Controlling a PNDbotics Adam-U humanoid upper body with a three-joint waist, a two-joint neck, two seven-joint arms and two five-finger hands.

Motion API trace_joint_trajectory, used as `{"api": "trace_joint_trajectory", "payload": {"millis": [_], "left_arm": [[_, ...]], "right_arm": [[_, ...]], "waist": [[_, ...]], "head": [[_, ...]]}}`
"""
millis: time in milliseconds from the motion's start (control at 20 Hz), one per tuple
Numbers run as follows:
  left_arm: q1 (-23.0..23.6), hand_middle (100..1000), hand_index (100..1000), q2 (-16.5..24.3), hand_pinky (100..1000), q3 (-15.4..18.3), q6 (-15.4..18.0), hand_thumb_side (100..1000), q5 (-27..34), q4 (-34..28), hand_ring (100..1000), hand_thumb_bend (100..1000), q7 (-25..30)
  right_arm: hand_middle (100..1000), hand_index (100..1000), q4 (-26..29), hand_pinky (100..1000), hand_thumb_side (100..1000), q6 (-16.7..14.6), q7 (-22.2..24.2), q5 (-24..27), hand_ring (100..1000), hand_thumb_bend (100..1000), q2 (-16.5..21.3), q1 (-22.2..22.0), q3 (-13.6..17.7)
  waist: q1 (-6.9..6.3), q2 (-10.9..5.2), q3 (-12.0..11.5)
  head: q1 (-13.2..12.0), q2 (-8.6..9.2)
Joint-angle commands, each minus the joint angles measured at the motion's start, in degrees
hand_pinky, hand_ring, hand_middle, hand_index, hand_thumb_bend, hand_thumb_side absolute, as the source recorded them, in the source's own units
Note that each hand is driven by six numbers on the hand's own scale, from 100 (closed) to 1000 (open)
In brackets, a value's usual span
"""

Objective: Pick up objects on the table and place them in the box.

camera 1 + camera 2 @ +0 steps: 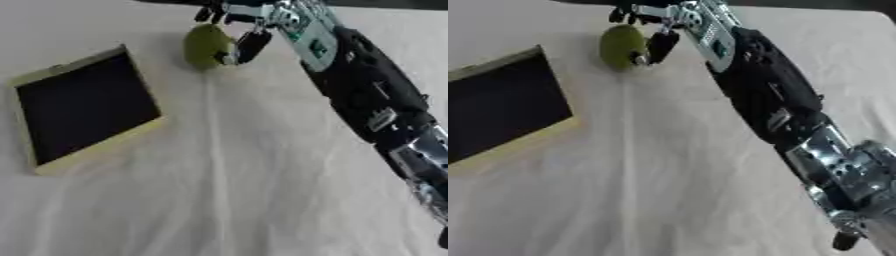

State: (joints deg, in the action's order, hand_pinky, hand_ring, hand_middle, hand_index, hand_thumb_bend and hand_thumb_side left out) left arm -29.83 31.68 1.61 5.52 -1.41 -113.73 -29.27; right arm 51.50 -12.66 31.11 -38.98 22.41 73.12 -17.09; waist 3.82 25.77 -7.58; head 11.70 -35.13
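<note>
- A green object (206, 46) lies at the far side of the table (245, 190), a little left of the middle. It is a rounded, ball-like shape, about as wide as it is tall, in a dull olive-green that is even all over. It looks smooth, with no stem, label or marking that can be made out, and what it actually is cannot be told.
- The right hand (241, 30) is at the object. Its dark thumb lies against the object's right flank, and its dark fingers (210, 12) stand apart beyond the object's far, upper edge, so the hand is spread wide and not wrapped over it. The object appears to rest on the cloth, with a soft shadow on its left side.
- The right arm (767, 92) comes in from the near right corner and runs slantwise to the far middle. It shows a silver joint near the corner, then a long black forearm, then a pale grey-green wrist part just behind the hand.
- The box (83, 110) sits on the left side of the table, nearer than the green object and apart from it. It is square and shallow, with a pale yellowish rim and a black inside, and it lies turned at an angle to the table's edges.
- The table is covered by a whitish cloth with soft creases running from far to near.
</note>
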Motion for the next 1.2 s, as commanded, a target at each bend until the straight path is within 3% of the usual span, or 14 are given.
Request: {"api": "trace_joint_trajectory", "payload": {"millis": [50, 350, 500, 650, 750, 850, 1000, 1200], "left_arm": [[-0.9, 624, 747, 0.9, 782, 0.2, 0.0, 641, 0.3, -0.9, 736, 164, 0.2], [-1.4, 623, 746, 0.8, 782, 0.1, 0.1, 639, 0.4, -0.9, 736, 163, 0.3], [-1.6, 623, 746, 0.8, 782, 0.1, 0.1, 638, 0.4, -0.9, 736, 163, 0.4], [-1.7, 623, 746, 0.8, 782, 0.1, 0.1, 638, 0.4, -0.9, 736, 162, 0.4], [-1.7, 622, 746, 0.8, 782, 0.1, 0.1, 640, 0.4, -0.9, 735, 160, 0.4], [-1.7, 622, 745, 0.8, 782, 0.1, 0.1, 640, 0.4, -0.9, 735, 159, 0.4], [-1.3, 622, 745, 0.9, 782, 0.2, 0.1, 642, 0.4, -0.9, 735, 157, 0.3], [-0.8, 622, 745, 0.8, 781, 0.3, -0.1, 640, 0.4, -0.9, 735, 154, 0.2]], "right_arm": [[829, 877, -0.5, 846, 100, -0.5, -0.2, -1.4, 877, 226, 0.3, 1.2, 0.9], [724, 796, -1.5, 802, 100, -1.6, -1.3, -4.3, 781, 269, -0.3, 0.9, 1.2], [620, 716, -1.9, 762, 100, -2.1, -3.3, -6.5, 688, 240, -0.7, 0.7, 1.5], [561, 663, -1.1, 739, 100, -2.6, -7.3, -8.4, 638, 277, -0.1, 0.1, 1.4], [461, 549, 0.2, 703, 100, -2.8, -10.9, -9.8, 575, 339, 1.0, -0.6, 1.1], [414, 490, 1.4, 683, 100, -2.9, -14.8, -10.9, 539, 332, 1.8, -1.3, 0.7], [396, 469, 3.2, 666, 100, -4.8, -17.7, -10.6, 513, 341, 2.8, -2.0, -0.4], [398, 466, 7.4, 656, 100, -7.7, -16.3, -7.8, 504, 364, 4.7, -2.1, -2.8]], "waist": [[-0.17, -1.20, -0.3], [0.01, -0.93, -0.8], [0.07, -0.79, -1.1], [0.12, -0.71, -1.2], [0.18, -0.66, -1.2], [0.18, -0.66, -1.2], [0.10, -0.84, -1.0], [0.00, -1.36, -0.3]], "head": [[0.3, 0.74], [0.6, 1.16], [0.9, 1.50], [1.1, 1.67], [1.2, 1.81], [1.3, 1.82], [1.0, 1.40], [0.6, 0.57]]}}
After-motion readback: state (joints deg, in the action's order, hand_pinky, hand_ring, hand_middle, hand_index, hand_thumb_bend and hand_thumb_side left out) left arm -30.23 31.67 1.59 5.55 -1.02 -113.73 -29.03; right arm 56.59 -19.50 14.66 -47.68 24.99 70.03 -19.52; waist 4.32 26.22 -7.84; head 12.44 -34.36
